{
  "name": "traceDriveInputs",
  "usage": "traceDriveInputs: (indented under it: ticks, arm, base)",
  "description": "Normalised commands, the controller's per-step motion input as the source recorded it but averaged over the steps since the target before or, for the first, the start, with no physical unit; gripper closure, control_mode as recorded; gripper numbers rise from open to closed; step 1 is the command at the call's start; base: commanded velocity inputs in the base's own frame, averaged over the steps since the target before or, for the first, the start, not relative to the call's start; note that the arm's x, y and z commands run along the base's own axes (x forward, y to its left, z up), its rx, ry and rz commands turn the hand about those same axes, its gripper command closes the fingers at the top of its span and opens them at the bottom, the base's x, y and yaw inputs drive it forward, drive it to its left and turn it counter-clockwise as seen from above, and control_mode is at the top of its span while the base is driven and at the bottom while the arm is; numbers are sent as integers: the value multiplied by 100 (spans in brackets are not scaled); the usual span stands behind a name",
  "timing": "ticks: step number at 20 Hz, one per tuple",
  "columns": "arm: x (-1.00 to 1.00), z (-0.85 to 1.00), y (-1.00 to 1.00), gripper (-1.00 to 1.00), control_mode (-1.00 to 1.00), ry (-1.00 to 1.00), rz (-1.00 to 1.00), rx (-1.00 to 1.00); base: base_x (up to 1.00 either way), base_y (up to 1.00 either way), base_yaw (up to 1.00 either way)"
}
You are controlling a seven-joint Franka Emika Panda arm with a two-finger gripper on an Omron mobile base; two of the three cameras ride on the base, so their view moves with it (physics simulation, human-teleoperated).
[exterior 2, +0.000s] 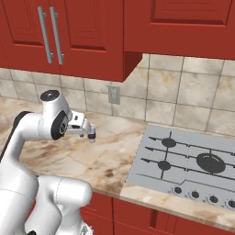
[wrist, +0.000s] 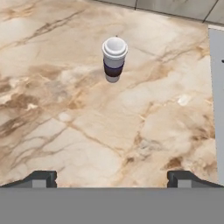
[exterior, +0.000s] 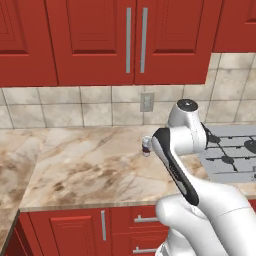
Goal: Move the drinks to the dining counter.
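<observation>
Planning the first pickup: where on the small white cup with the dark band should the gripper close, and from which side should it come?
Grip the white cup around its body at the dark band, below the wider lid. It stands upright and alone on the marble worktop, so a level approach from the open gripper side, jaws straddling it, looks best.

A polished, veined marble worktop (wrist: 87, 131) is seen under a smooth white cup (wrist: 114, 59) with a dark band, while glossy red cabinet doors (exterior: 100, 40), brushed metal handles (exterior: 128, 40) and matt beige tiles (exterior: 60, 107) lie toward twelve o'clock.
</observation>
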Motion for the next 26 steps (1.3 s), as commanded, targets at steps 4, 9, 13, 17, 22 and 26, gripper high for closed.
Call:
traceDriveInputs:
  ticks: [4,9,13,17,22,26]
  arm:
    - [24,-14,0,-100,-100,7,0,0]
    - [24,-17,0,-100,-100,7,0,0]
    - [22,-13,0,-100,-100,6,0,0]
    - [19,-10,0,-100,-100,4,0,0]
    - [18,-7,0,-100,-100,3,0,0]
    - [17,-8,0,-100,-100,2,0,0]
  base:
    - [0,0,0]
    - [0,0,0]
    - [0,0,0]
    - [0,0,0]
    - [0,0,0]
    - [0,0,0]
